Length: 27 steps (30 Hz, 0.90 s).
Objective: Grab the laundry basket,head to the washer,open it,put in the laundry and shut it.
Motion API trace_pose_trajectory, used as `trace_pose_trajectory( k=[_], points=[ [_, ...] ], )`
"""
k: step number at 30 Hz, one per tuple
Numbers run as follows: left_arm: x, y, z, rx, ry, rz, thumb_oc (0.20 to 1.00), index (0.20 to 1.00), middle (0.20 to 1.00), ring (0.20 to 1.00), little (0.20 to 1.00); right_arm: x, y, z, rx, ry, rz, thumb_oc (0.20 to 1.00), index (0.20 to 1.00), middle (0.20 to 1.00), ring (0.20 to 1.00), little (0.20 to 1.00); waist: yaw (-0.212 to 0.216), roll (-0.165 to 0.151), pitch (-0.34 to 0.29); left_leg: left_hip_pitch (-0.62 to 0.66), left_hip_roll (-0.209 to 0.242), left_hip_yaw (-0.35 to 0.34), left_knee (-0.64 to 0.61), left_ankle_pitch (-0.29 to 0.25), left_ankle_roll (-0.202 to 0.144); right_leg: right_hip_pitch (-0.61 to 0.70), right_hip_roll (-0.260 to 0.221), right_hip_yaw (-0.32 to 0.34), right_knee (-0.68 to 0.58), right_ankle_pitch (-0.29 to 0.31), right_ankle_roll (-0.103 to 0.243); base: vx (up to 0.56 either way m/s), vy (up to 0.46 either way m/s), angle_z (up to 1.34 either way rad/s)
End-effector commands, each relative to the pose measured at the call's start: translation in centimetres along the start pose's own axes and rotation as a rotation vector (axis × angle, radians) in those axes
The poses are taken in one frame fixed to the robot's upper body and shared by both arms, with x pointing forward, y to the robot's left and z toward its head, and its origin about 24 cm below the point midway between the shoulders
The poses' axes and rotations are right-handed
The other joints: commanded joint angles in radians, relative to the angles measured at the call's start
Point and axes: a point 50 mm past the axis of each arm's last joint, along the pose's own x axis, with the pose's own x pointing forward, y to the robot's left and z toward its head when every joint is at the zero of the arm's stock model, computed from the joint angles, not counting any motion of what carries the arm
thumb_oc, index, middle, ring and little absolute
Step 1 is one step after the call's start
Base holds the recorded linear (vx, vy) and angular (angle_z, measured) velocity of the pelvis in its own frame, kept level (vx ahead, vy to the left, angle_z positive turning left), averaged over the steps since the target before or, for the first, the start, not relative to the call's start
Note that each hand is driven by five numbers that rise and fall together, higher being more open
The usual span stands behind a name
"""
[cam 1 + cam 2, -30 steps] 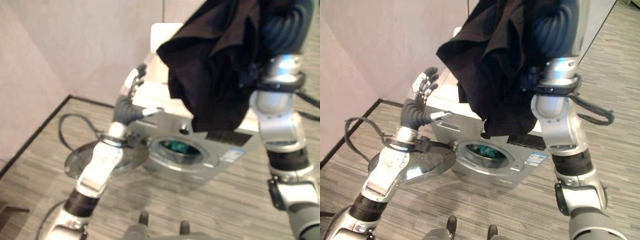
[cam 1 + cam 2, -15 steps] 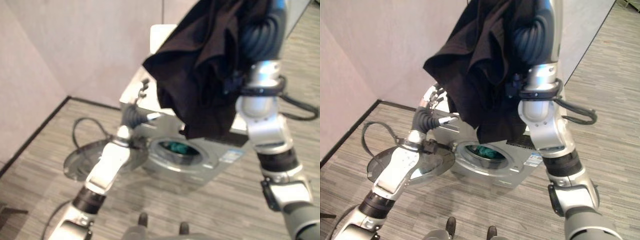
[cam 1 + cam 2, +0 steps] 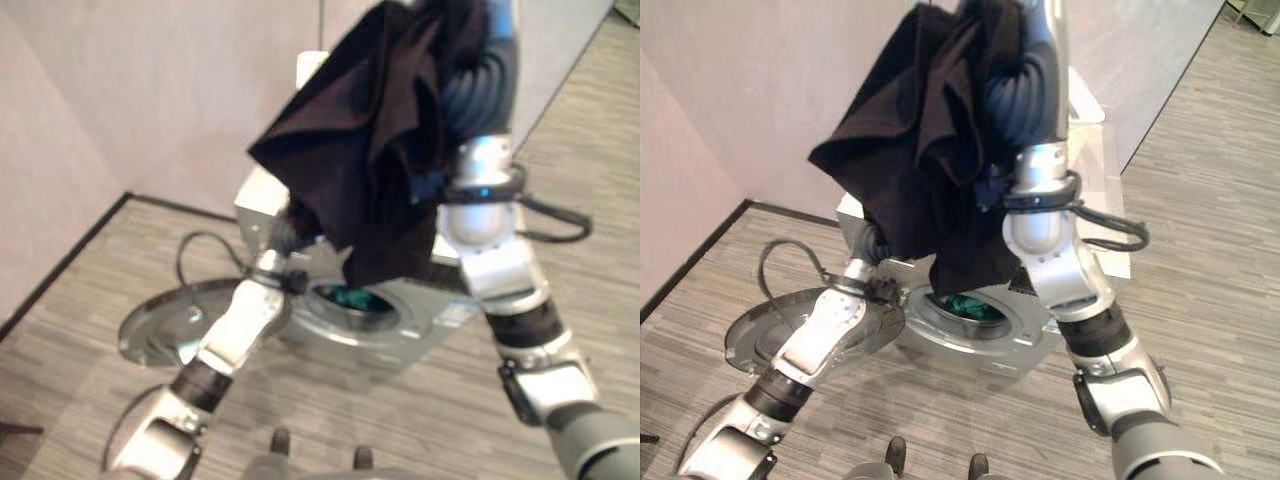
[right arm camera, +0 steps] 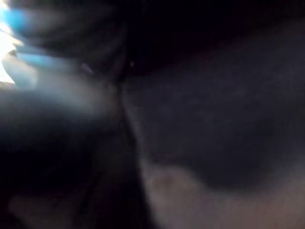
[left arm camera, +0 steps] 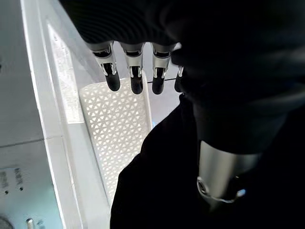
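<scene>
A black cloth (image 3: 920,150) hangs high over the silver washer (image 3: 970,350), draped from my raised right hand (image 3: 1018,85), whose fingers are buried in the fabric. The washer's round door (image 3: 790,335) lies swung open to the left. A teal garment (image 3: 962,305) shows inside the drum opening. My left hand (image 5: 136,71) reaches in behind the cloth above the washer's top. Its fingers are straight and hold nothing, hovering over the white lattice laundry basket (image 5: 114,129). The basket's white rim (image 3: 1085,110) peeks out past the right arm.
The washer stands in a corner of pale walls (image 3: 750,90), with a dark baseboard (image 3: 690,265) along the left. Striped grey floor (image 3: 1200,250) stretches to the right and in front. The open door juts out low on the left.
My right arm has swung the black cloth leftward until it hangs across the washer's top. My left hand has moved from beside the washer in behind the cloth.
</scene>
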Motion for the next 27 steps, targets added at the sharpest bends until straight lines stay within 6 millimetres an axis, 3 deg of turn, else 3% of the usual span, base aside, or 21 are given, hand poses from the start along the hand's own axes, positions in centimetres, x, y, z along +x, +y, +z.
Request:
trace_pose_trajectory(
  k=[1,11,20,21,22,23,24,25,27],
  points=[
    [2.3,-1.4,1.8,0.02,-0.084,-0.026,1.0,1.0,1.0,1.0,1.0,2.2,-0.9,2.4,0.094,-0.115,-0.086,0.2,0.2,0.2,0.2,0.2,-0.01,0.005,-0.049,-0.021,0.073,-0.015,-0.048,0.023,-0.004,0.035,-0.03,-0.023,0.098,-0.154,0.042,0.0,0.0,0.0],
    [2.4,-3.0,0.9,-0.086,-0.019,-0.026,1.0,1.0,1.0,1.0,1.0,0.0,1.5,2.2,0.327,-0.007,-0.007,0.2,0.2,0.2,0.2,0.2,-0.024,0.005,-0.049,-0.017,0.079,-0.001,-0.052,0.024,-0.006,0.035,-0.031,-0.021,0.09,-0.148,0.047,0.0,0.0,0.0],
    [1.9,-1.7,0.2,-0.168,0.012,0.029,1.0,1.0,1.0,1.0,1.0,-1.7,2.6,2.8,0.487,0.022,0.14,0.2,0.2,0.2,0.2,0.2,-0.029,0.001,-0.054,-0.005,0.087,0.024,-0.059,0.02,-0.01,0.032,-0.034,-0.01,0.08,-0.137,0.053,0.0,0.008,-0.1],
    [1.8,-1.3,0.0,-0.184,0.023,0.047,0.686,0.686,0.686,0.686,0.686,-2.1,2.8,2.9,0.526,0.028,0.182,0.2,0.2,0.2,0.2,0.2,-0.032,0.001,-0.055,-0.001,0.09,0.033,-0.061,0.02,-0.011,0.031,-0.036,-0.005,0.078,-0.134,0.054,0.0,0.016,-0.07],
    [1.7,-1.0,-0.1,-0.185,0.026,0.054,0.542,0.542,0.542,0.542,0.542,-2.2,2.9,2.9,0.536,0.028,0.198,0.2,0.2,0.2,0.2,0.2,-0.033,0.001,-0.055,0.0,0.091,0.037,-0.061,0.02,-0.011,0.031,-0.036,-0.004,0.077,-0.133,0.054,0.0,0.016,-0.09],
    [1.7,-1.0,-0.1,-0.185,0.026,0.055,0.517,0.517,0.517,0.517,0.517,-2.2,2.9,2.9,0.537,0.028,0.199,0.2,0.2,0.2,0.2,0.2,-0.033,0.001,-0.056,0.0,0.092,0.037,-0.061,0.02,-0.011,0.03,-0.036,-0.004,0.076,-0.133,0.054,0.0,0.003,-0.14],
    [1.6,-0.8,-0.2,-0.189,0.028,0.061,0.413,0.413,0.413,0.413,0.413,-2.4,2.9,2.9,0.545,0.03,0.208,0.2,0.2,0.2,0.2,0.2,-0.034,0.001,-0.056,0.0,0.092,0.039,-0.061,0.02,-0.012,0.03,-0.036,-0.002,0.076,-0.132,0.054,0.01,-0.001,-0.16],
    [1.5,-0.4,-0.3,-0.196,0.028,0.071,0.2,0.2,0.2,0.2,0.2,-2.7,2.8,2.9,0.56,0.036,0.225,0.2,0.2,0.2,0.2,0.2,-0.034,0.001,-0.056,0.002,0.093,0.043,-0.061,0.019,-0.013,0.03,-0.036,-0.002,0.076,-0.131,0.054,0.01,-0.003,-0.14],
    [1.2,0.1,-0.3,-0.193,0.02,0.082,0.2,0.2,0.2,0.2,0.2,-3.1,2.6,2.7,0.568,0.049,0.236,0.2,0.2,0.2,0.2,0.2,-0.036,0.0,-0.055,0.002,0.095,0.047,-0.061,0.019,-0.014,0.03,-0.036,-0.001,0.074,-0.13,0.055,0.0,-0.004,-0.06]
  ],
)
